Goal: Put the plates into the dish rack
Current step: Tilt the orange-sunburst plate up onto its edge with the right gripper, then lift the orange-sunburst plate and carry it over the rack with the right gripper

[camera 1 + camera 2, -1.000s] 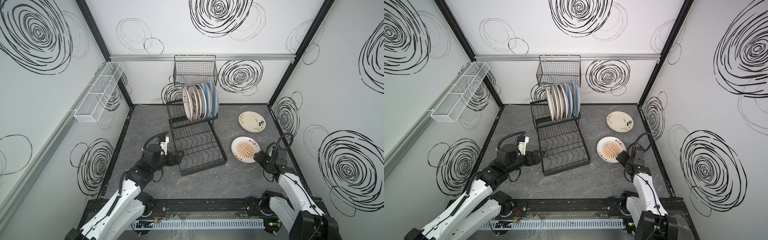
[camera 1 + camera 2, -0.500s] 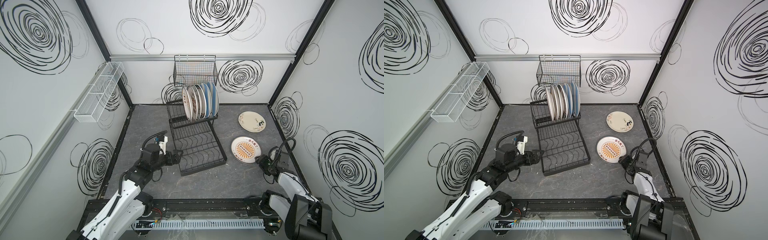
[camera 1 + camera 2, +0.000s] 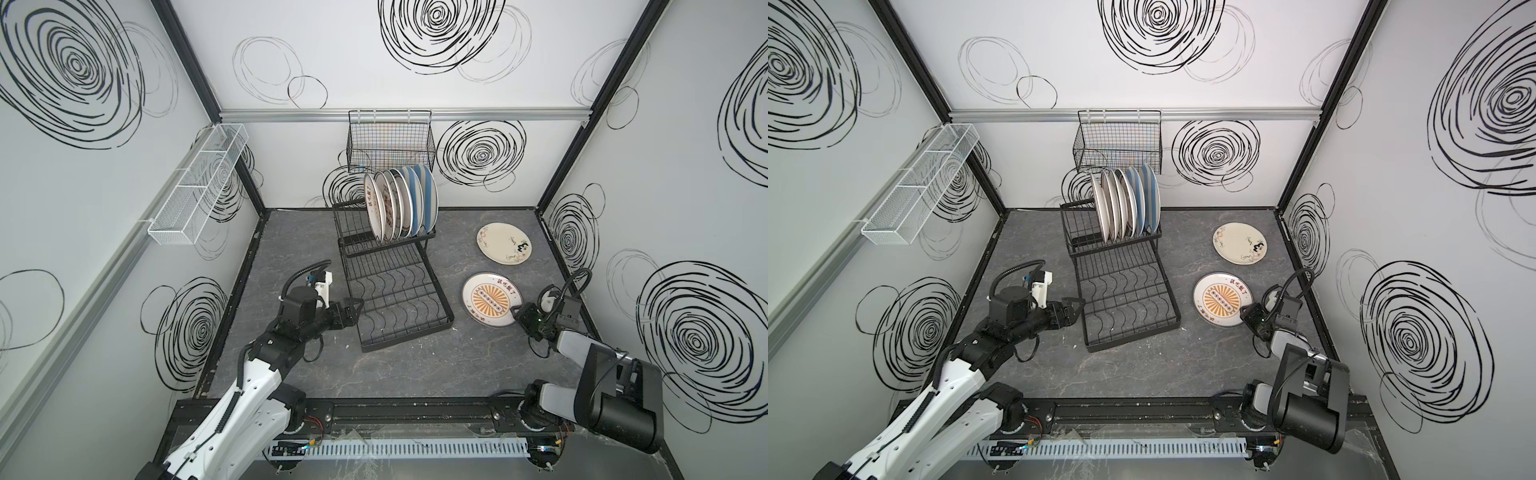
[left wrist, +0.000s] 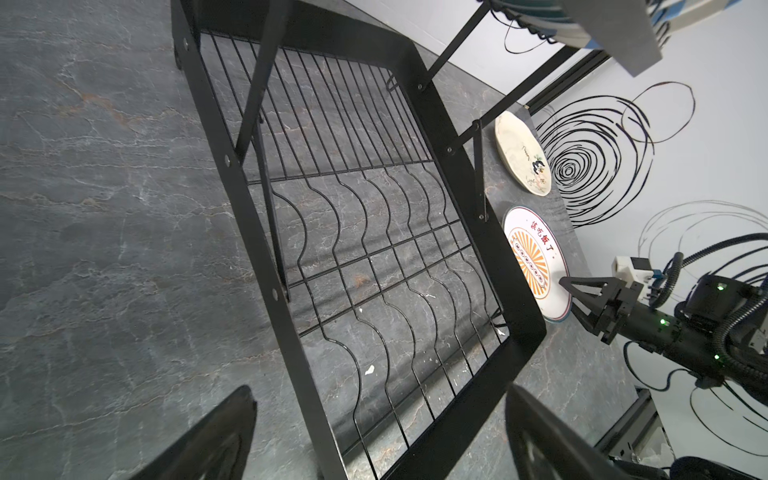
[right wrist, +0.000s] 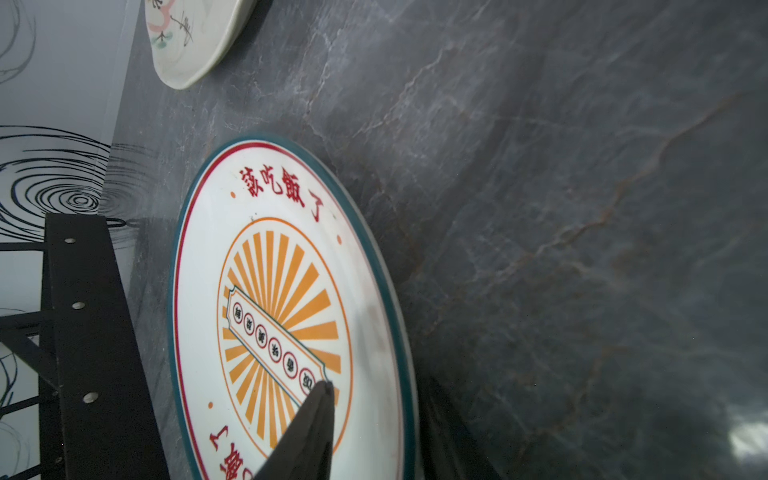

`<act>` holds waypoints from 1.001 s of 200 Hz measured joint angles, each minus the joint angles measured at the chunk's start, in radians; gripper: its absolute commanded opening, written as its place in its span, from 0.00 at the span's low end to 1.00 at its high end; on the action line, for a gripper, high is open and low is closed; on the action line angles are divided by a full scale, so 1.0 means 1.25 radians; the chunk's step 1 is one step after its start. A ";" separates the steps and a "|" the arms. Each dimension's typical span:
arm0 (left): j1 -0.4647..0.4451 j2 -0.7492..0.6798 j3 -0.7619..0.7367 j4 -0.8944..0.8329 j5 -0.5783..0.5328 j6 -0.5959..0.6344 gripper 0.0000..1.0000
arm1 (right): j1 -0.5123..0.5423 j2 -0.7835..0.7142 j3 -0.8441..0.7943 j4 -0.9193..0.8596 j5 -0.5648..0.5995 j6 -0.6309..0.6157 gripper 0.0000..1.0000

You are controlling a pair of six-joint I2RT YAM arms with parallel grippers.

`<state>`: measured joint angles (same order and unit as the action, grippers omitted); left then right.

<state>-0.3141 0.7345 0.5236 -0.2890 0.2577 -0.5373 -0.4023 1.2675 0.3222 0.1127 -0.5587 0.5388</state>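
black grid basket [image 3: 390, 143]: upper centre, back wall | white mesh basket [image 3: 198, 185]: upper left, side wall | grey marble tabletop [image 3: 415, 374]: lower centre

The sunburst plate [image 5: 291, 270] between the right pincer's [image 4: 568, 294] matt black, plastic-looking fingers [image 5: 307, 432] is glossy glazed ceramic, as is the cream plate [image 3: 503, 243] lying beyond it. The dish rack [image 3: 395, 299] just ahead of the left pincer [image 3: 355, 311] is black-coated metal wire and strip with a dull satin sheen, and the tabletop [image 3: 415, 365] beneath both pincers looks like smooth, low-sheen grey marbled stone.
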 measured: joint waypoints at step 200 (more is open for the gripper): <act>0.041 0.033 0.000 0.000 0.031 0.039 0.96 | -0.019 -0.280 0.179 -0.321 0.041 -0.051 0.00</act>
<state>-0.2634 0.7757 0.5240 -0.2893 0.2966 -0.4889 -0.4255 0.9176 0.5453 -0.2890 -0.5076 0.4751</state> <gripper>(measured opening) 0.960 0.086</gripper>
